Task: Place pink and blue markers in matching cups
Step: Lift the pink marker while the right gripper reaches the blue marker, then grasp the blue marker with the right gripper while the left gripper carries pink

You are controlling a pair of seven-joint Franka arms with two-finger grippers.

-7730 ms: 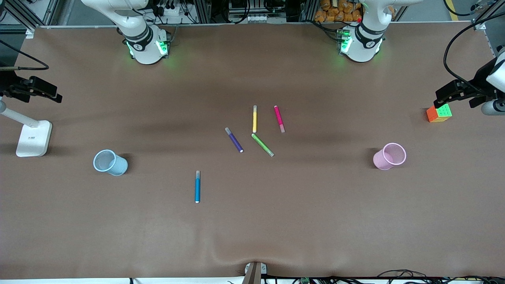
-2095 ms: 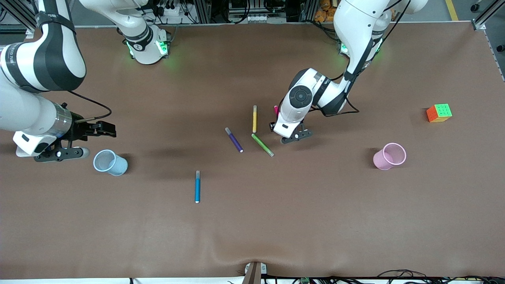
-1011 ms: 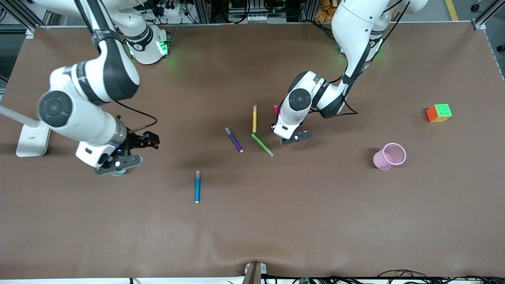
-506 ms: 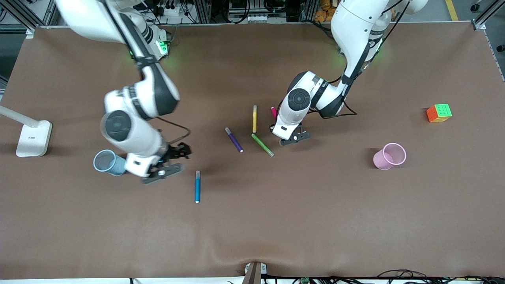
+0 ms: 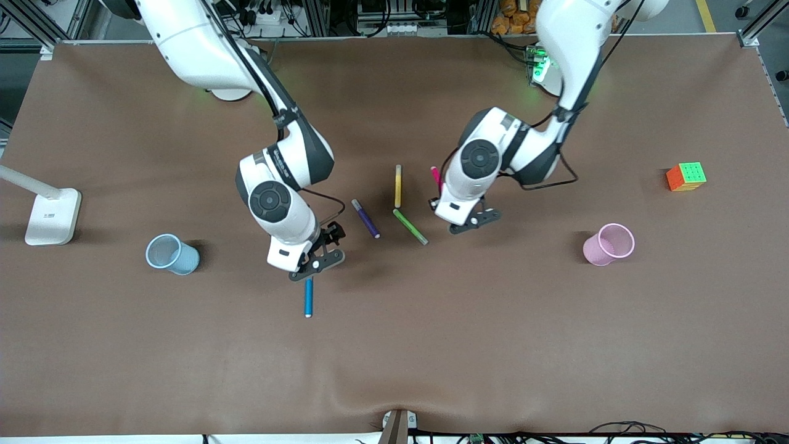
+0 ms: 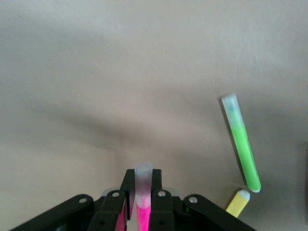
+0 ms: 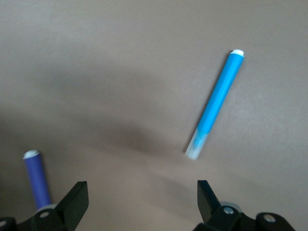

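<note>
So neither marker is in a cup yet: the pale blue cup (image 5: pixel 171 254) toward the right arm's end of the table and the pink cup (image 5: pixel 609 244) toward the left arm's end both look empty. The left gripper (image 6: pixel 140 204) is clamped on the pink marker (image 6: pixel 142 202), pale cap poking out past the fingertips, beside the green marker (image 5: pixel 410 226) and yellow marker (image 5: pixel 398 185) (lifted or not, can't tell). The right gripper (image 7: pixel 139 197) has its jaws spread wide and empty, above the grey-capped end of the blue marker (image 5: pixel 308 297), which lies flat on the table just off the gap between them, so in all likelihood grasp, carry and both drops remain.
</note>
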